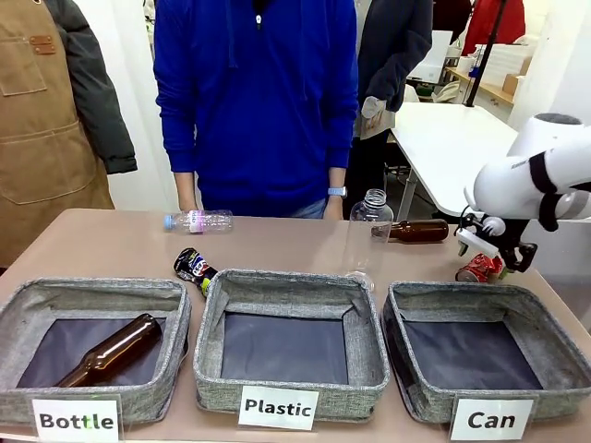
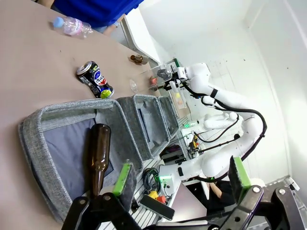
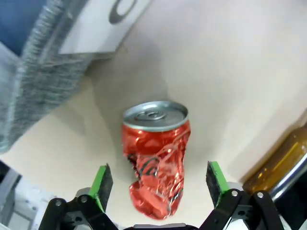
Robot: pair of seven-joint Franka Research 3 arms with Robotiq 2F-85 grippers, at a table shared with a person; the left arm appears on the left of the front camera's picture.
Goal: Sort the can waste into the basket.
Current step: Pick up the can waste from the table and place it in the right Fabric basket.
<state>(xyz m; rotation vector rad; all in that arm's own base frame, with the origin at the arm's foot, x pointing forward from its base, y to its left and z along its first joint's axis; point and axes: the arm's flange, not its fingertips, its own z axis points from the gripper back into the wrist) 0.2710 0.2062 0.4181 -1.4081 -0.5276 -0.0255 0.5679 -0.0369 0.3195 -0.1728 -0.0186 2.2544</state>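
Observation:
The red crushed can (image 1: 479, 268) lies on the table behind the "Can" basket (image 1: 480, 355). My right gripper (image 1: 499, 247) hovers just above it, open. In the right wrist view the red can (image 3: 156, 165) lies between the green pads (image 3: 102, 184), untouched. The dark blue-black can (image 1: 195, 268) lies behind the gap between the "Bottle" and "Plastic" baskets, also seen as the dark can (image 2: 95, 79). My left gripper (image 2: 182, 179) is open, on the near side of the "Bottle" basket (image 2: 57, 143), holding nothing.
A brown bottle (image 1: 113, 351) lies in the "Bottle" basket. The "Plastic" basket (image 1: 291, 341) has nothing in it. A clear bottle (image 1: 369, 235) stands upright, another (image 1: 199, 221) lies near the person in blue. A brown bottle (image 1: 416, 231) lies by the right arm.

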